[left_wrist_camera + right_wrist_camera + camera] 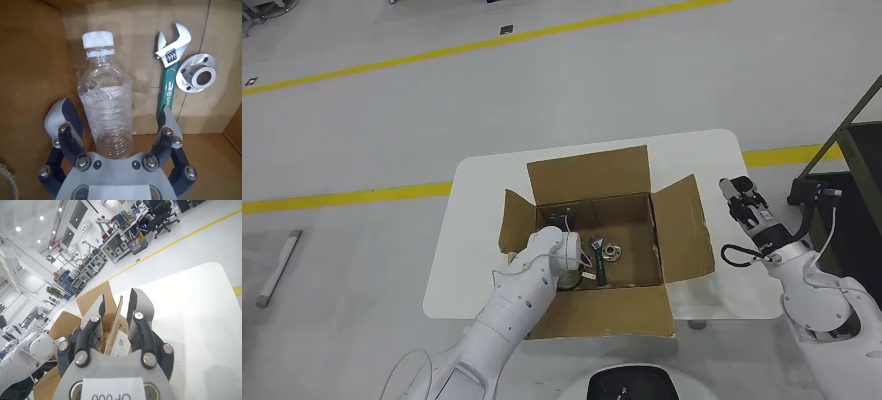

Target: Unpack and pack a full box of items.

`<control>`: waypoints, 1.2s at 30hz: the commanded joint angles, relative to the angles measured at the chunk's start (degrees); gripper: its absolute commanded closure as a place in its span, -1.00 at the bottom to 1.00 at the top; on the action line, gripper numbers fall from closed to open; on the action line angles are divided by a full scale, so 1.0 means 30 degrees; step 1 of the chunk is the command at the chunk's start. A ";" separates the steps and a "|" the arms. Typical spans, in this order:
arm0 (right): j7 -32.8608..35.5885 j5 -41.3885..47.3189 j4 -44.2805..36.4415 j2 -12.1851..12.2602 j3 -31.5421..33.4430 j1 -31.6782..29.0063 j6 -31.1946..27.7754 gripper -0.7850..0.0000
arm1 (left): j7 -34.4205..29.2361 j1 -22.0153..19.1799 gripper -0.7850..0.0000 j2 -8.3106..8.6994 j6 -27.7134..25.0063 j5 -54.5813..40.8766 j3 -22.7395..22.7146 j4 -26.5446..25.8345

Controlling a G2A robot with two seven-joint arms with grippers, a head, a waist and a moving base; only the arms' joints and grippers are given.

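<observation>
An open cardboard box (pixel 590 176) stands in the middle of the white table (pixel 704 152). On its floor lies a clear plastic bottle (pixel 105 106) with a white cap, next to a box wall. My left gripper (pixel 115 109) is down inside the box, open, with a finger on each side of the bottle's lower body and a gap to both. Beside the bottle lie a green-handled adjustable wrench (pixel 170 62) (pixel 597 263) and a round metal flange (pixel 196 73) (pixel 611 251). My right gripper (pixel 739 193) (pixel 117 297) is open and holds nothing, over the table to the right of the box's right flap (pixel 685 228).
A dark item (pixel 562 215) lies in the box's far left corner. All the box's flaps are folded outwards. The table's right edge is close behind the right arm, and a dark green frame (pixel 854 128) stands beyond it on the floor.
</observation>
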 commanded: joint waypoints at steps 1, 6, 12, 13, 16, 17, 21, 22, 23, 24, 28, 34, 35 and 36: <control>0.0031 0.0030 -0.0005 0.0002 0.0018 -0.0018 0.0008 0.29 | 0.0000 -0.0053 -1.00 -0.0064 -0.0012 0.0086 0.0032 0.0242; 0.0079 0.0006 -0.0060 0.0007 0.0028 -0.0126 0.0008 0.35 | 0.0107 -0.0127 -1.00 -0.0257 0.0085 0.0379 0.0173 0.0637; 0.0065 -0.0028 -0.0111 0.0008 0.0031 -0.0217 0.0046 0.38 | 0.0238 -0.0168 -1.00 -0.0471 0.0054 0.0335 0.0135 0.1168; 0.0065 -0.0070 -0.0141 0.0011 0.0043 -0.0231 0.0054 0.39 | 0.0269 -0.0192 -1.00 -0.0504 0.0026 0.0342 0.0128 0.1252; 0.0053 -0.0090 -0.0206 0.0014 0.0071 -0.0290 0.0051 0.39 | 0.0381 -0.0250 -0.43 -0.0602 0.0058 0.0537 0.0168 0.1431; 0.0057 -0.0087 -0.0220 0.0015 0.0080 -0.0301 0.0052 0.40 | 0.0418 -0.0264 -0.01 -0.0630 0.0050 0.0564 0.0158 0.1473; 0.0083 -0.0067 -0.0260 0.0019 0.0110 -0.0348 0.0058 0.44 | 0.0497 -0.0303 0.01 -0.0732 0.0077 0.0661 0.0093 0.1644; 0.0086 -0.0064 -0.0282 0.0020 0.0118 -0.0360 0.0057 0.44 | 0.0507 -0.0307 0.04 -0.0755 0.0089 0.0674 0.0069 0.1679; 0.0098 -0.0051 -0.0289 0.0020 0.0120 -0.0385 0.0069 0.47 | 0.0512 -0.0310 0.12 -0.0777 0.0083 0.0695 0.0050 0.1707; 0.0100 -0.0047 -0.0310 0.0020 0.0122 -0.0403 0.0076 0.46 | 0.0493 -0.0314 0.16 -0.0797 0.0075 0.0712 0.0027 0.1733; 0.0148 -0.0092 -0.0352 0.0025 0.0128 -0.0435 0.0083 0.44 | 0.0351 -0.0309 0.17 -0.0855 0.0131 0.0863 -0.0063 0.1778; 0.0149 -0.0106 -0.0349 0.0027 0.0117 -0.0467 0.0043 0.46 | 0.0175 -0.0220 0.09 -0.0936 0.0058 0.1030 -0.0181 0.2027; 0.0167 -0.0086 -0.0342 0.0027 0.0118 -0.0473 0.0057 0.47 | 0.0191 -0.0212 0.09 -0.0954 0.0016 0.1073 -0.0186 0.2024; 0.0174 -0.0064 -0.0349 0.0027 0.0118 -0.0473 0.0058 0.54 | 0.0189 -0.0208 0.31 -0.0969 0.0014 0.1112 -0.0203 0.2036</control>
